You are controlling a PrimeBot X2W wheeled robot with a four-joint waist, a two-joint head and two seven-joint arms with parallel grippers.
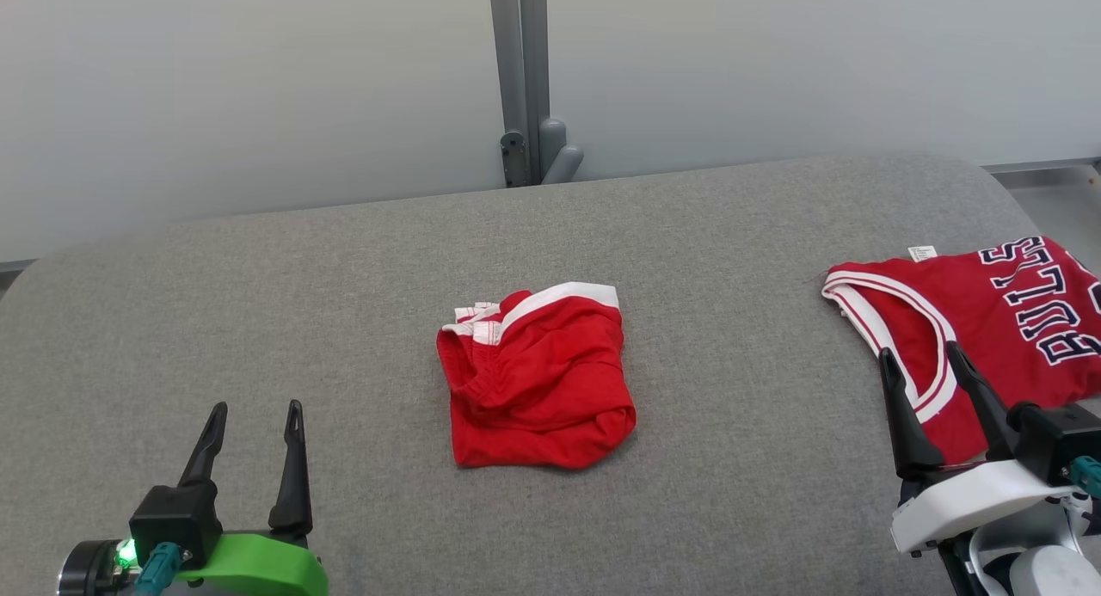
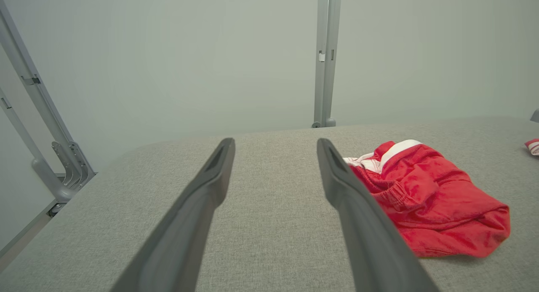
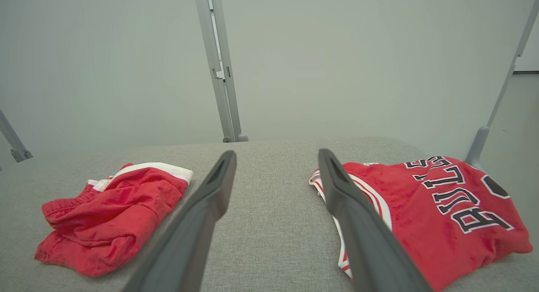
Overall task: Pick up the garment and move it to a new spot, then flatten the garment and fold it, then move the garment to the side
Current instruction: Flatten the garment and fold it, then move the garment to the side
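Note:
Red shorts [image 1: 538,381] with white trim lie folded in a compact bundle at the middle of the grey padded table [image 1: 344,286]; they also lie right of my fingers as the shorts [image 2: 425,199] in the left wrist view and at the left as the shorts [image 3: 109,216] in the right wrist view. My left gripper [image 1: 254,411] hovers open and empty near the front left, well left of the shorts. At the front right my right gripper [image 1: 925,358] stands open and empty over the edge of a red Bulls jersey [image 1: 989,321], seen as the jersey [image 3: 438,207] beside its right finger.
A grey metal post [image 1: 520,80] rises behind the table's far edge against a pale wall. Slanted grey frame bars [image 2: 46,127] stand off the table's left end. Bare grey table surface lies between the shorts and the jersey.

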